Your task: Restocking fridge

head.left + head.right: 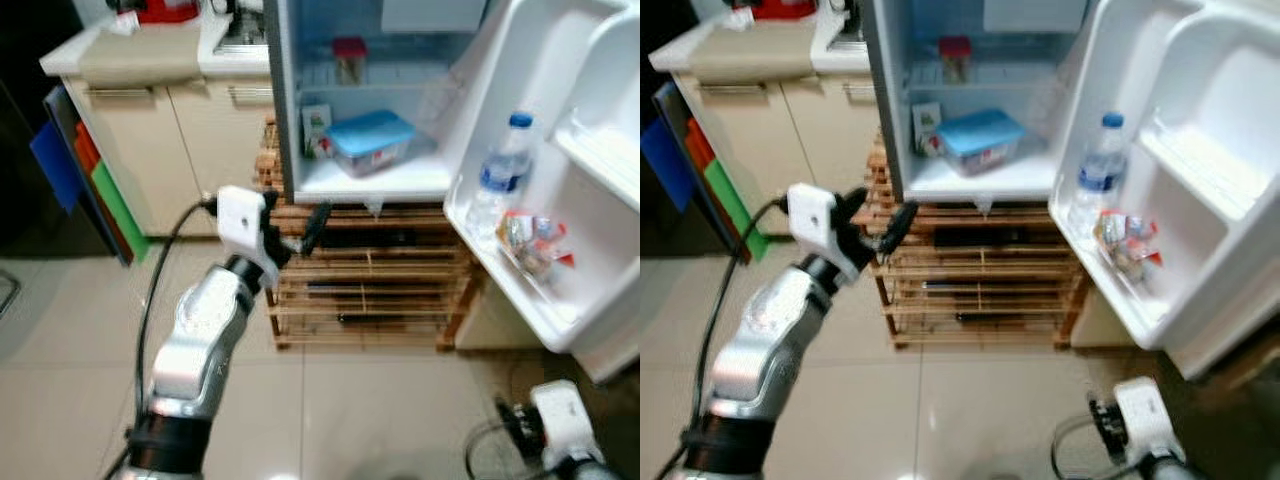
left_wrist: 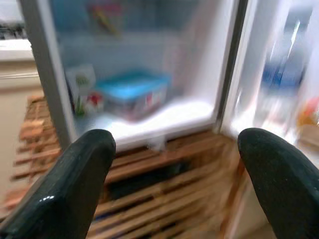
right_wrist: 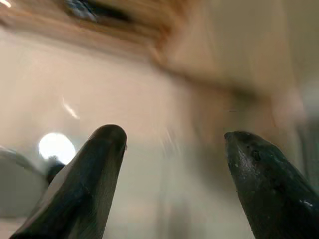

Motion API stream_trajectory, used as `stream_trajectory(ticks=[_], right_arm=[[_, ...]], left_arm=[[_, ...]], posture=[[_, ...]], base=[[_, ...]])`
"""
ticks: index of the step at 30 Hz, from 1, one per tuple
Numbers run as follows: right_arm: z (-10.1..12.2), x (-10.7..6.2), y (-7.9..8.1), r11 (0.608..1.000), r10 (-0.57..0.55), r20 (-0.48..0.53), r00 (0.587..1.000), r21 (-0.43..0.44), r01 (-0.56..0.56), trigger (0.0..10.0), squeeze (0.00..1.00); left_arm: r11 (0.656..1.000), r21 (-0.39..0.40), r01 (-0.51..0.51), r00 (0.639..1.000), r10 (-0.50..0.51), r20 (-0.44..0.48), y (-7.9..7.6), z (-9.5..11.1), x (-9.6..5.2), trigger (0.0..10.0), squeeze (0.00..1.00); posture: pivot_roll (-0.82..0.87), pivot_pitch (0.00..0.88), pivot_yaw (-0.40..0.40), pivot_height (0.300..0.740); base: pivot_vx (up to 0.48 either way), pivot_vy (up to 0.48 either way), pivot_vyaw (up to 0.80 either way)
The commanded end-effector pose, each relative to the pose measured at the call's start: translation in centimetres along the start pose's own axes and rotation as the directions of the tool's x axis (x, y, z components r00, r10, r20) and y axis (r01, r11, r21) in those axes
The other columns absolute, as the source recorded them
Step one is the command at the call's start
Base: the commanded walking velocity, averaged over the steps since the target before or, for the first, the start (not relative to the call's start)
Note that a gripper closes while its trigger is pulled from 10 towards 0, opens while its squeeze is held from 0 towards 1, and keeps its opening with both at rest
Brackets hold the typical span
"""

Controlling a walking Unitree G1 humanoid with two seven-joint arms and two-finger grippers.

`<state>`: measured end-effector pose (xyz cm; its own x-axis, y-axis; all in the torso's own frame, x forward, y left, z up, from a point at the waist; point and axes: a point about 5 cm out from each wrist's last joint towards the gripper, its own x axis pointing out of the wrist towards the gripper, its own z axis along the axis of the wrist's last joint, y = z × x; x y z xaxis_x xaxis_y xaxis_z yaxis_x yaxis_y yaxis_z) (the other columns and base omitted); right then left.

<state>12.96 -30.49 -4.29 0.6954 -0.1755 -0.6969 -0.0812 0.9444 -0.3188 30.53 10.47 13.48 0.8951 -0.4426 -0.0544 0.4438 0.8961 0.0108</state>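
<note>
Fridge (image 1: pixel 290 150): small, standing on a slatted wooden rack (image 1: pixel 370 290); door (image 1: pixel 560 170) swung wide to the robot's right.
Fridge floor: blue-lidded container (image 1: pixel 370 140) in the middle, a small carton (image 1: pixel 316 128) at its left by the wall.
Upper shelf: red-capped jar (image 1: pixel 349 59) near the front edge.
Door shelf: water bottle (image 1: pixel 503 170) upright, blue cap; loose packets (image 1: pixel 533 243) just beside it.
Left gripper (image 1: pixel 295 232): raised in front of the rack, below the fridge's lower left corner; fingers (image 2: pixel 75 184) spread wide, nothing between them.
Right gripper (image 3: pixel 169 174): low over the tiled floor (image 1: pixel 380 410), fingers apart, empty.
Surroundings: beige cabinet (image 1: pixel 170 140) left of the fridge; coloured boards (image 1: pixel 75 170) leaning against its side.
</note>
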Motion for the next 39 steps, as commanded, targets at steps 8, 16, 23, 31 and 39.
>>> stream_trajectory(ticks=[8,16,23,31,39], right_arm=[[-0.7,-1.8,-10.9,0.881,-0.463,-0.191,0.865,0.007,0.473,10.0,0.00],[6.4,-3.8,-17.9,0.682,-0.727,0.057,0.684,0.180,0.709,10.0,0.00],[16.3,-5.2,-20.1,0.671,-0.741,0.340,0.579,0.419,0.612,10.0,0.00],[24.2,-5.1,-12.7,0.921,-0.382,0.683,0.622,0.338,0.194,10.0,0.00],[32.1,-7.8,4.2,0.900,0.292,0.831,0.473,-0.071,-0.431,10.0,0.00]], left_arm=[[0.964,0.194,0.184,0.832,-0.047,-0.552,1.4,-10.0,-2.1,10.0,0.00],[0.904,0.306,0.298,0.701,0.010,-0.713,2.8,-14.4,-4.6,10.0,0.00],[0.870,0.288,0.401,0.579,0.002,-0.815,2.8,-17.5,-6.6,10.0,0.00],[0.926,0.240,0.292,0.515,0.059,-0.855,2.5,-19.5,-8.2,10.0,0.00],[0.822,0.112,0.558,0.267,-0.050,-0.962,-1.3,-23.1,-12.6,10.0,0.00]], posture=[[-0.25,0.006,0.042,0.740],[-0.26,0.000,0.065,0.740],[-0.27,0.000,0.091,0.740],[-0.28,0.000,0.099,0.740],[-0.29,0.000,0.115,0.740]], base=[[0.000,0.000,0.00],[0.000,0.000,0.00],[0.000,0.000,0.00],[0.000,0.000,0.00],[0.000,0.000,0.00]])
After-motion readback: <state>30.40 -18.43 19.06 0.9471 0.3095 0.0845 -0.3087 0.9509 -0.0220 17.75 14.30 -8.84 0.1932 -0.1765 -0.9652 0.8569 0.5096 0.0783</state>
